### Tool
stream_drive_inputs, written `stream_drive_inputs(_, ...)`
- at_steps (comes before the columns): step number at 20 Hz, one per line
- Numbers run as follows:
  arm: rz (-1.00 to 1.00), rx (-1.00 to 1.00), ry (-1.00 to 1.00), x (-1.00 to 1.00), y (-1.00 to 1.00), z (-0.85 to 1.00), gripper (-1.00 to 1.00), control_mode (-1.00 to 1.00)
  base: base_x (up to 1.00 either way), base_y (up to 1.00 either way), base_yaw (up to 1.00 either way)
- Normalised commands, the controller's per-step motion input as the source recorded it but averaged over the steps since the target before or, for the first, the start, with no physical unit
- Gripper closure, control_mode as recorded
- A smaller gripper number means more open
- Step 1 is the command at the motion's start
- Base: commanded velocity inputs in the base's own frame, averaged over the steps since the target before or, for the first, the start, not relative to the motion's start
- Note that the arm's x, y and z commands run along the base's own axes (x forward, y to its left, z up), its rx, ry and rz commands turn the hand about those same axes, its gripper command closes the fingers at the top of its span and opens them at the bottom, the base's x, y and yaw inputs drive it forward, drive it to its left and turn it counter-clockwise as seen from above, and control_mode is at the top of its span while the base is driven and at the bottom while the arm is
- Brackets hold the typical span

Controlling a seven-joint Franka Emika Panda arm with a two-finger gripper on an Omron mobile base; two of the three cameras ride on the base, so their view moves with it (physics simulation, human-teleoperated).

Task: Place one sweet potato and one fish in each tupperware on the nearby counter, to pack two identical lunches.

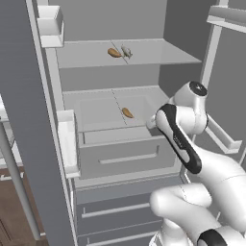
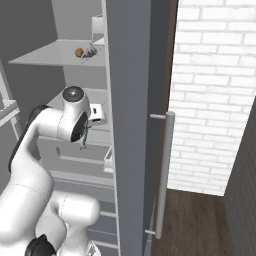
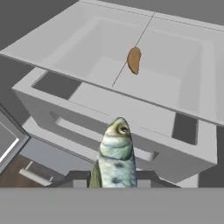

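I have a fish (image 3: 114, 153) clenched in the gripper (image 3: 114, 181), its head pointing up the centre of the hand view from the bottom edge; in the right base view it dangles at centre left, just under the wrist. I judge this step to be carrying it out of the fridge to a tupperware on the table, so I want to back the arm straight out, keep the clamp firm and avoid swinging the fish into the drawer (image 3: 131, 127) front just beyond it. Behind that, in the upper middle of the hand view, one sweet potato (image 3: 134, 60) lies on the lower shelf (image 1: 96, 108). Farther still, at the top centre of the left base view, another sweet potato (image 1: 114, 53) and a second fish (image 1: 127, 51) sit just beside each other on the upper shelf (image 1: 158, 53). The fridge door (image 2: 132, 125) stands close on the right side, so I would retreat slowly.
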Motion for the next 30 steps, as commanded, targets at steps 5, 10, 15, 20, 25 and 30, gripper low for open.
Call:
stream_drive_inputs(5,0.09,0.00,-0.03,-0.65,0.00,0.02,1.00,-1.00,0.00,0.00,0.00)
stream_drive_inputs(10,0.07,-0.01,-0.05,-0.83,0.09,0.00,1.00,-1.00,0.00,0.00,0.00)
stream_drive_inputs(15,0.00,0.00,0.00,0.00,0.00,0.00,1.00,1.00,-0.92,0.50,0.02)
stream_drive_inputs(20,0.00,0.00,0.00,0.00,0.00,0.00,1.00,1.00,-0.93,0.72,0.00)
stream_drive_inputs(25,0.00,0.00,0.00,0.00,0.00,0.00,1.00,1.00,-0.34,1.00,0.00)
stream_drive_inputs(30,0.00,0.00,0.00,0.00,0.00,0.00,1.00,1.00,0.04,1.00,0.03)
